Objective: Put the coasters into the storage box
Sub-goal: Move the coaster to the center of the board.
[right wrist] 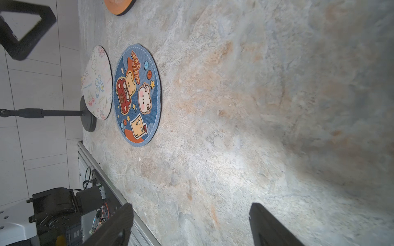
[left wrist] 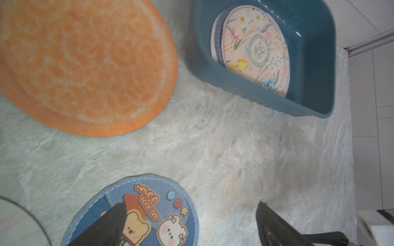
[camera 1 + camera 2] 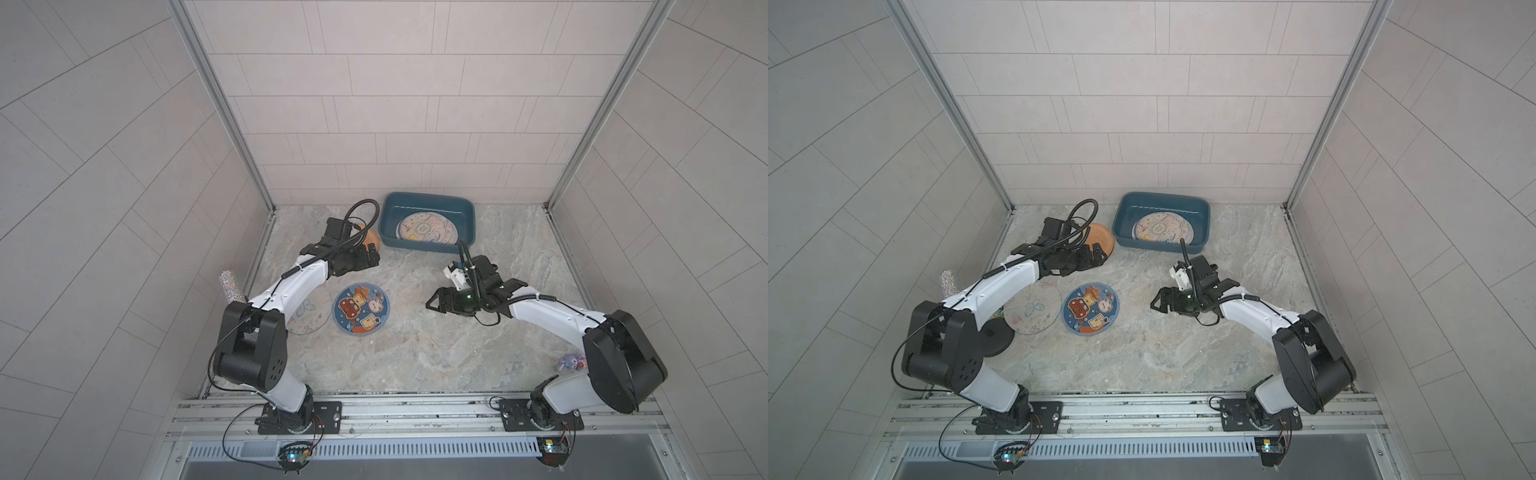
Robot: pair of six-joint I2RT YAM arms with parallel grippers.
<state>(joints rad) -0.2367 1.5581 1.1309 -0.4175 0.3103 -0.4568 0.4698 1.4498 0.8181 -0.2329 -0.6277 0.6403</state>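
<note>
beside the storage box [image 3: 415,246], the left gripper [image 3: 371,257] hung wide and empty just by the orange coaster [image 3: 1100,243]. i'd say it should slip one jaw under that thin edge. the right gripper [image 3: 433,300] gaped empty over bare table. three coasters showed outside the box: orange, bear cartoon coaster [image 3: 361,308], butterfly coaster [image 3: 1034,309]. at least two floral coasters [image 3: 426,226] lay stacked in the one box.

A: Any legible text?
B: One entry: "HAVE A GOOD DAY", orange lettering, on the blue cartoon coaster [image 2: 149,213].
A: The oval emblem [image 2: 257,50] on the floral coaster [image 2: 238,27]?
B: Characters blurred; unreadable.
</note>
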